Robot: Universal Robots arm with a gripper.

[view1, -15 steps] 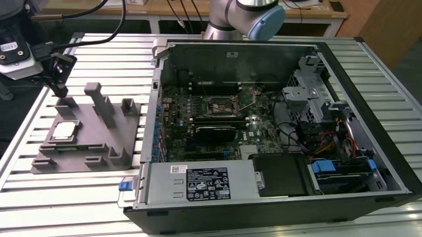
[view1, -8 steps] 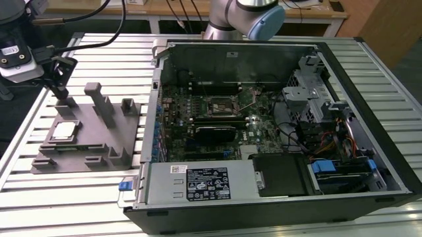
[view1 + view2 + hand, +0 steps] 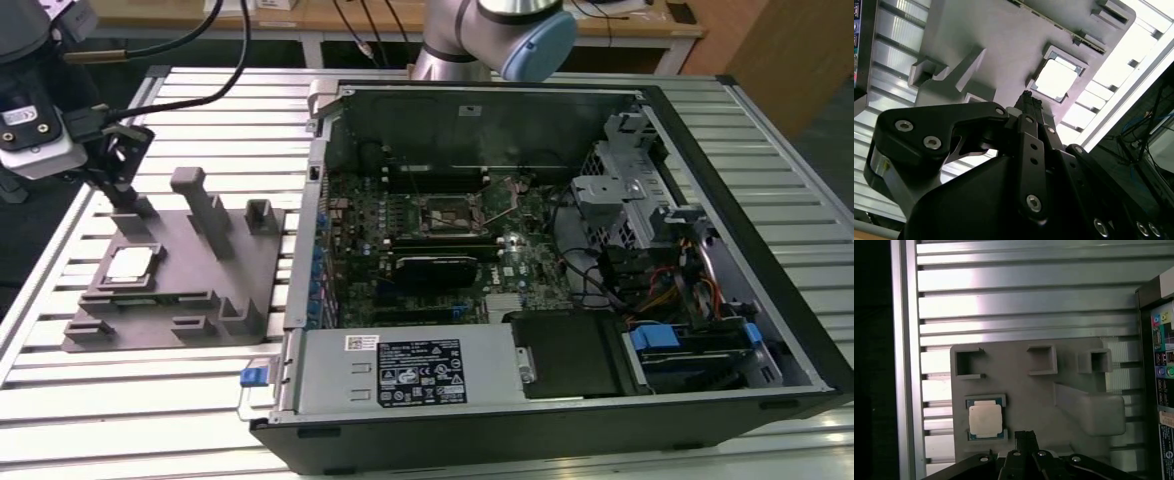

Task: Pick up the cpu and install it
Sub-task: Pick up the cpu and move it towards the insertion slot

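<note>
Fingers [image 3: 1020, 440] together over grey fixture [image 3: 1024, 385] on slatted aluminium table [image 3: 1029, 305]

Tall upright tabs [image 3: 200, 203] stand beside the cpu [image 3: 130, 263], its top uncovered.

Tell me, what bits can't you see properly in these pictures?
- Exterior view: the socket in the computer case is too small to show its pins.
- First wrist view: the gripper covers part of the grey fixture; the picture's edge cuts off the case.
- Second wrist view: the cpu lies top up, underside hidden.
</note>
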